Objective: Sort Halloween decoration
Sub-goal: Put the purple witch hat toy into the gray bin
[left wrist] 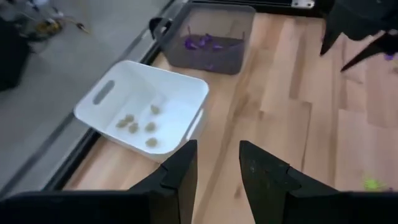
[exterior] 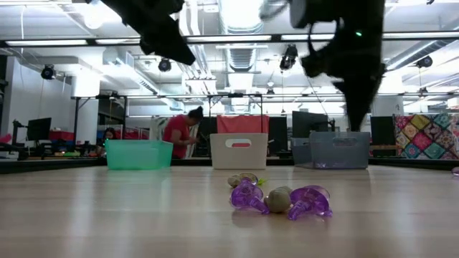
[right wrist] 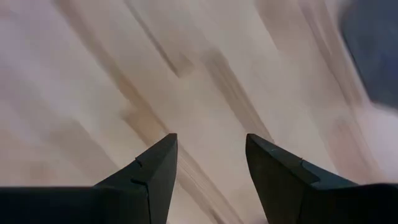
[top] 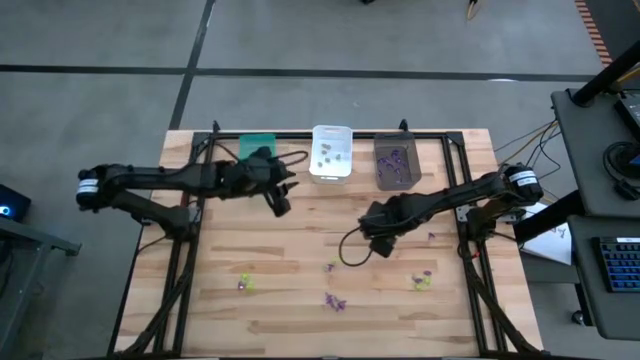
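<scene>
Now I need the next pick, and the nearest candidates lie at the front of the table (top: 300, 300): a cluster of purple trinkets (exterior: 280, 200) with a greyish one (exterior: 278, 198) tucked between them, touching. I would come down straight over one piece only, since these things are small, spiky, glossy plastic and likely to skid or flip if nudged sideways. More purple and yellow-green trinkets (top: 246, 283) are scattered well apart across the front boards.

My right gripper (top: 378, 246) hangs over bare pale wood near the middle, jaws partly open and empty; it looks best placed for the purple pieces. My left gripper (left wrist: 217, 171) sits farther back beside the white bin (left wrist: 142, 111), jaws parted with nothing between them, so I judge a drop just done.

At the far edge stand three smooth rectangular tubs: green bin (top: 257, 147), the white one holding greyish lumps (left wrist: 138, 125), and the dark grey bin (top: 396, 161) holding purple pieces. A person (exterior: 179, 136) stands in the room beyond.
</scene>
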`<state>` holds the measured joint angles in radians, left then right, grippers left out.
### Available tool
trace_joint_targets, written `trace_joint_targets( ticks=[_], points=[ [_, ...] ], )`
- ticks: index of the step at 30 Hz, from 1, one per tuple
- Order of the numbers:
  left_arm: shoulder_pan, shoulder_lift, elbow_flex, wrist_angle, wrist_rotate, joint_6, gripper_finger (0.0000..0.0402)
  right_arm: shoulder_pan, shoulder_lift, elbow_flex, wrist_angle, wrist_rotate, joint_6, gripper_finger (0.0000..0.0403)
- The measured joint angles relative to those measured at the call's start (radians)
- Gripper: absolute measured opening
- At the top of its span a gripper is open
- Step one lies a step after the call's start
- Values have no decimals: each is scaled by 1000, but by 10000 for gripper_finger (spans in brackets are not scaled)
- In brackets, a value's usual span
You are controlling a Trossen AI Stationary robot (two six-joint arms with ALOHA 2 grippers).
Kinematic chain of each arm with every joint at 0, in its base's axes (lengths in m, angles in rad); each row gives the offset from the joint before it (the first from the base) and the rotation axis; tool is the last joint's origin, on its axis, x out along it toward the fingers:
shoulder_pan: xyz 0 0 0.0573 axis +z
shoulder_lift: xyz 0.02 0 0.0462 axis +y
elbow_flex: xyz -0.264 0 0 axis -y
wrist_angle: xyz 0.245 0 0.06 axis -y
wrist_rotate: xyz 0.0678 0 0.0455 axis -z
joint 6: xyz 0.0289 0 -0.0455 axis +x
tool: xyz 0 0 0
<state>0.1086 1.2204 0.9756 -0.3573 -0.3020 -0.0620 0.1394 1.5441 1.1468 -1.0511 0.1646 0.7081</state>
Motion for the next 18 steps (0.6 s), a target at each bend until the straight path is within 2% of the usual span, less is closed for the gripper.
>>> trace_joint_targets(
  ticks=[7, 18],
  points=[
    [-94, -3, -2, -1, -186, 0, 103, -9, -41, -100, -143, -14, 123, 185],
    [-97, -3, -5, -6, -214, -6, 103, -16, -269, -335, -173, -54, 399, 185]
  ],
)
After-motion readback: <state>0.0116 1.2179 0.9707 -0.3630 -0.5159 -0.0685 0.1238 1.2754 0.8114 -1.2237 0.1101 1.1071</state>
